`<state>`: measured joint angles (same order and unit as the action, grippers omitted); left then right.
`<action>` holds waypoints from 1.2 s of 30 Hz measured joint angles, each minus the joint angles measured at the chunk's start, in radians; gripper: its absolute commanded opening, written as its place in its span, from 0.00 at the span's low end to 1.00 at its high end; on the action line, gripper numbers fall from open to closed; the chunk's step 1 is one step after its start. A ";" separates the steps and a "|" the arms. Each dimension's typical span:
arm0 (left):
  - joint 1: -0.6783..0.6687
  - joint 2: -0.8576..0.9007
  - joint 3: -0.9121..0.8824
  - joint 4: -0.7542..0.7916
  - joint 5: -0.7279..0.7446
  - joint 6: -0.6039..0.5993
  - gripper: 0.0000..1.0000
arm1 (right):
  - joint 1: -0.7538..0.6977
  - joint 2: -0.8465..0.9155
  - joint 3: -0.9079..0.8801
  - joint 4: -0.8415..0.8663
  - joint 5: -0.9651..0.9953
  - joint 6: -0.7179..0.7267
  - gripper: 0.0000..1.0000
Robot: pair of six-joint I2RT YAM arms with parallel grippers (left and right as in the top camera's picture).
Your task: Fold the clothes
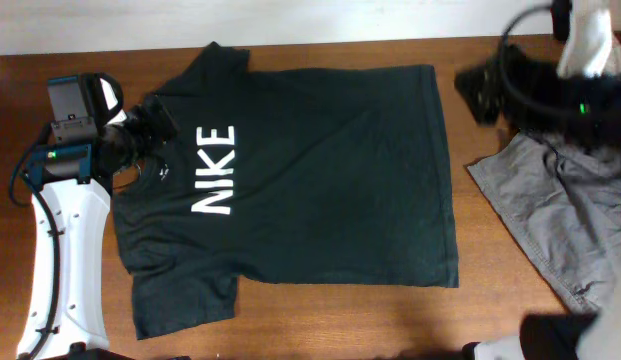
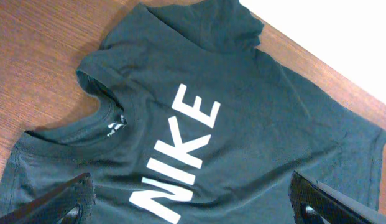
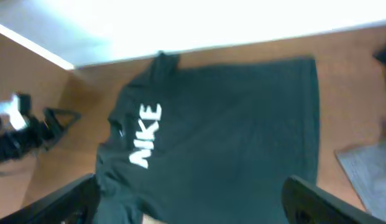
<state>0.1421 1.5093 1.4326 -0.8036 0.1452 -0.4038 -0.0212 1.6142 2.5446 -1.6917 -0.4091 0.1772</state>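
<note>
The clothes [image 1: 320,170] are a very dark T-shirt with white "NIKE" lettering, spread flat on the wooden table with the collar to the left. My left gripper [image 1: 153,120] hovers by the collar and upper shoulder. In the left wrist view its jaws stand wide apart [image 2: 191,196] over the lettering on the shirt [image 2: 255,106], with nothing between them. My right gripper [image 1: 480,92] is blurred at the shirt's upper right corner. From the right wrist view it is open [image 3: 193,196] high above the shirt [image 3: 236,124], holding nothing.
A light grey garment [image 1: 560,220] lies crumpled at the right, also seen in the right wrist view [image 3: 367,171]. The left arm's white base [image 1: 65,270] runs along the table's left edge. A white wall borders the far side.
</note>
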 measured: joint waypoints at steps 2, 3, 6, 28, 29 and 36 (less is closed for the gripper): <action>0.000 0.000 0.000 -0.001 0.000 0.000 0.99 | 0.000 -0.075 -0.126 0.000 0.032 -0.001 0.99; 0.000 0.000 0.000 -0.001 0.000 0.000 0.99 | 0.000 -0.116 -0.201 0.000 0.046 -0.001 0.99; 0.000 0.000 0.000 -0.001 0.000 0.000 0.99 | 0.000 -0.209 -0.388 -0.001 0.071 -0.001 0.99; 0.000 0.000 0.000 -0.001 0.000 0.000 0.99 | 0.001 -0.589 -1.404 0.352 0.151 0.127 0.99; 0.000 0.000 0.000 -0.001 0.000 0.000 0.99 | 0.001 -0.581 -1.432 0.369 0.159 0.134 0.99; 0.000 0.000 0.000 -0.001 0.000 0.000 0.99 | 0.001 -0.477 -1.571 0.479 0.217 0.165 0.99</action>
<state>0.1421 1.5093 1.4326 -0.8043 0.1455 -0.4038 -0.0204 1.1374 0.9737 -1.2129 -0.1921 0.3424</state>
